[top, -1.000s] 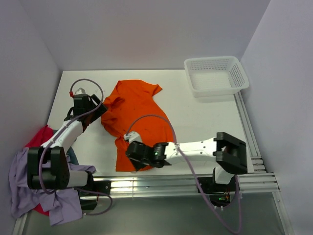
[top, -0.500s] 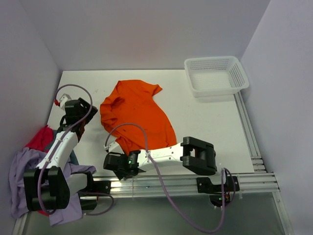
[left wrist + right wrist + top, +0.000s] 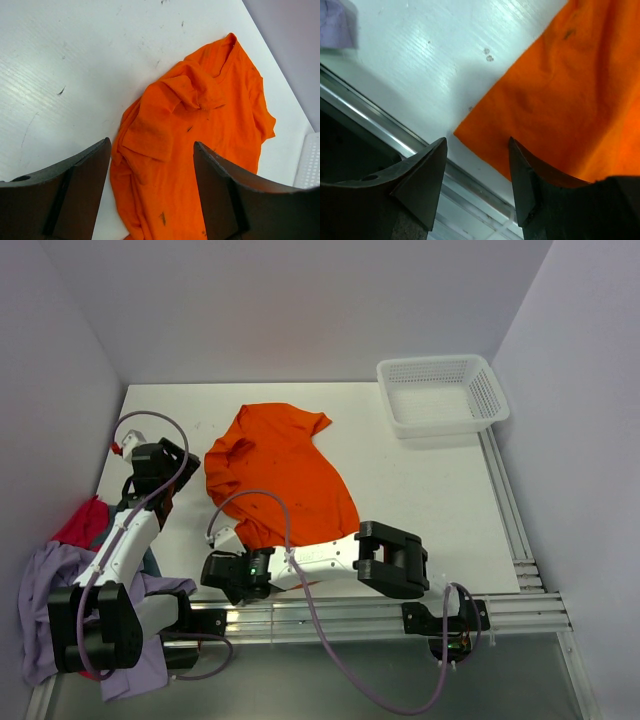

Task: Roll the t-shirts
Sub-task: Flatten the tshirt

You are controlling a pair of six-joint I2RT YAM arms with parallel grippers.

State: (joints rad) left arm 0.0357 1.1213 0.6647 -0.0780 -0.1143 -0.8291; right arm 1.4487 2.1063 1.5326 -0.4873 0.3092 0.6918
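The bright orange short-sleeved t-shirt (image 3: 280, 475) lies crumpled on the white tabletop (image 3: 420, 490). It runs from close to the far edge down to the near edge, left of centre. One sleeve is folded over on itself and the body is creased.

My right tool (image 3: 477, 145) hangs low over the shirt's near-left hem corner with its jaws parted and nothing between them. My left tool (image 3: 151, 145) hovers by the left edge, jaws wide and empty, looking down on the bunched sleeve.

The lavender (image 3: 45, 590) and red (image 3: 80, 520) soft shirts sit in a heap at the near-left corner, and the white perforated plastic basket (image 3: 440, 395) is at the far-right corner.

The hem corner sits right beside the metal rail along the near edge. If I drop the right tool carelessly, a finger may strike the rail or scrape the tabletop and miss the cloth. I may also pinch only one layer.

Rolling over these creases would likely give a lopsided roll. The right arm reaches far across, so it could crowd the left arm.
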